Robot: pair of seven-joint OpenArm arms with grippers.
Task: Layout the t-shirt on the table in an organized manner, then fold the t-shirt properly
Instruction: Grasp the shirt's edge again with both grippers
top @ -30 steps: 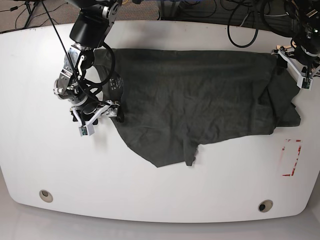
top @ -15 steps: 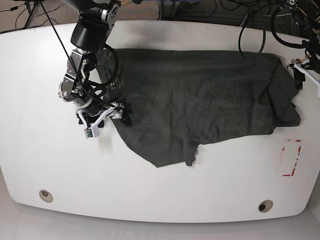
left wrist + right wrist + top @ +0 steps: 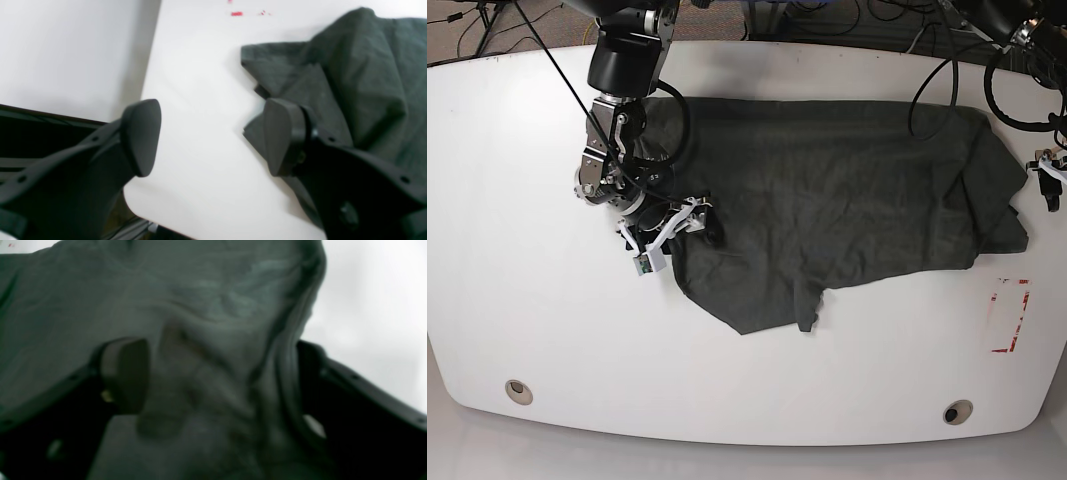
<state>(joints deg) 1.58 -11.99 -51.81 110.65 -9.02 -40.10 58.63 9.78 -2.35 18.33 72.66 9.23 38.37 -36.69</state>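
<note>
**Q:** Where does each of your arms stand?

**A:** My right arm reaches down from 11 o'clock in the base view, wrist bent, with my right gripper point(image 3: 677, 228) low on the near-left hem of the t-shirt point(image 3: 827, 200). My left gripper point(image 3: 1049, 182) sits at the table's point(image 3: 527, 320) 3 o'clock edge, just beyond the shirt's bunched end.

**Q:** How do the jaws stand, and what do they hold?

**A:** On the left, both pads are spread wide over bare tabletop, with nothing between them; one pad point(image 3: 282, 136) lies just beside the cloth's edge. On the right, a rumpled ridge of cloth fills the gap between the parted pads; whether they press it I cannot tell.

**Q:** Where is the shirt?

**A:** Spread across the table's far half, wrinkled, one flap trailing toward 6 o'clock, with the red-and-white sticker point(image 3: 1010, 315) at 4 o'clock.
</note>
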